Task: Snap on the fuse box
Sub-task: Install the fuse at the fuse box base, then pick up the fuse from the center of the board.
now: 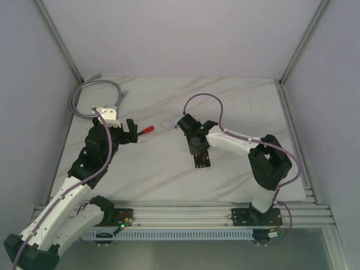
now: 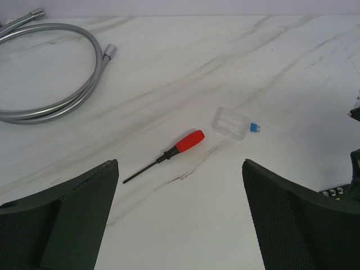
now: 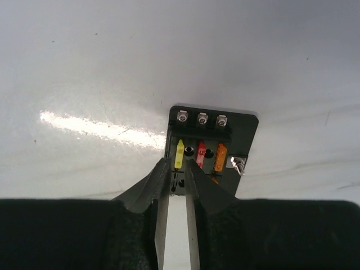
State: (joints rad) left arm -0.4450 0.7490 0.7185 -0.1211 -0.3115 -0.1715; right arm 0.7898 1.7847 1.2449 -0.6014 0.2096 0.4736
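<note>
Black fuse box (image 3: 212, 147) flat, coloured fuses (image 3: 179, 154) seated

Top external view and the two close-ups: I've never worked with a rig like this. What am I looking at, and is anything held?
Two robot arms, the left arm and the right arm, are bolted at the table's near edge. One picture looks down on both. The other two come from a camera on each wrist, so the dark shapes at the bottom are that arm's own fingers.

On the table lie a grey hose, a red-handled screwdriver, a clear cover with a small blue piece beside it, and the black fuse box.

The left pincer is wide open and empty. The right pincer is almost closed at the fuse box, by a yellow fuse. I cannot tell whether it grips anything.
</note>
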